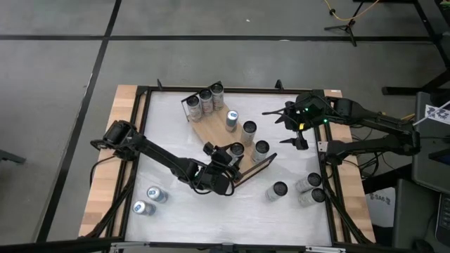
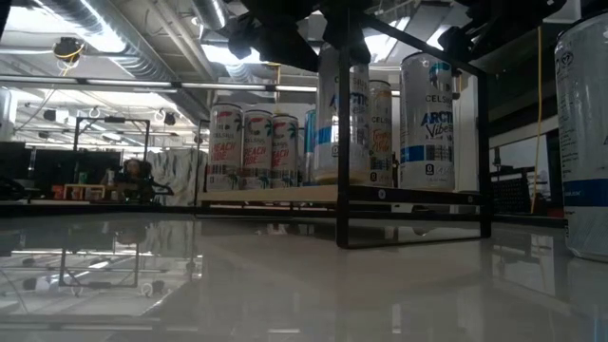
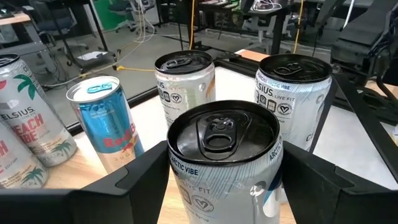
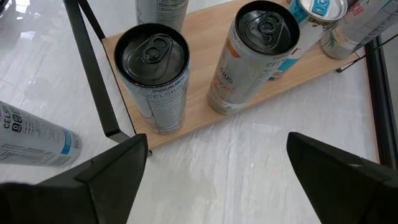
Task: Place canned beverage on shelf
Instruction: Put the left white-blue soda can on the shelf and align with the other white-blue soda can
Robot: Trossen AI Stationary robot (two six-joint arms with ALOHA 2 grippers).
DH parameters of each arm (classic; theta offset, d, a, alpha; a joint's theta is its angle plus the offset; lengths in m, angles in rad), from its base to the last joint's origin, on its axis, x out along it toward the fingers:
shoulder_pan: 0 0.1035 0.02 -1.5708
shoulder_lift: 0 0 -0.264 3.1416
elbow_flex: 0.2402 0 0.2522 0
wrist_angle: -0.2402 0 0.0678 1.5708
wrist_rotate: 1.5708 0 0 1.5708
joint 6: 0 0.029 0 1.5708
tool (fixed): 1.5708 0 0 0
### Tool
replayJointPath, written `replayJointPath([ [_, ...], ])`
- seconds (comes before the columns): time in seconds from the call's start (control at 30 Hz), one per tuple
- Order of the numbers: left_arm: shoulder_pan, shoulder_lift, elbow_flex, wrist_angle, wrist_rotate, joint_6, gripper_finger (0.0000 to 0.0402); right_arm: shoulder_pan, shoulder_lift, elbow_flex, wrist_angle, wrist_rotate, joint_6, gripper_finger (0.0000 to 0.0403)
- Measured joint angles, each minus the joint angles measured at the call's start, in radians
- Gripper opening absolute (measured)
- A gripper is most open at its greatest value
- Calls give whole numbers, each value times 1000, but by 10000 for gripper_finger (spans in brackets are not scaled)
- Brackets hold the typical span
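Black-lidded Celsius can (image 3: 224, 158), label reading "ARCTIC VIBE", stands upright between the left gripper (image 3: 221, 186)'s fingers (image 3: 146, 180), one each side of its body; axis vertical. Fingers closed on it, as far as the left wrist view shows. Whether its base rests on the shelf (image 1: 211, 126) I cannot tell; it sits over the near end by the black wire rail (image 2: 342, 204). Other labels: "Celsius Peach Vibe" cans (image 2: 242, 147), a blue Red Bull can (image 3: 102, 121). Right gripper (image 1: 290, 130) waits beside the shelf over the white table (image 1: 211, 218), fingers wide open, empty. Left arm is clearly nearer.
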Motion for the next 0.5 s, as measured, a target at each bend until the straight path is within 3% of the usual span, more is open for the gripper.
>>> replayJointPath([
  [0.5, 0, 0, 0, -1, 54, -3, 257, 0, 0, 0, 0, 0, 0, 379],
])
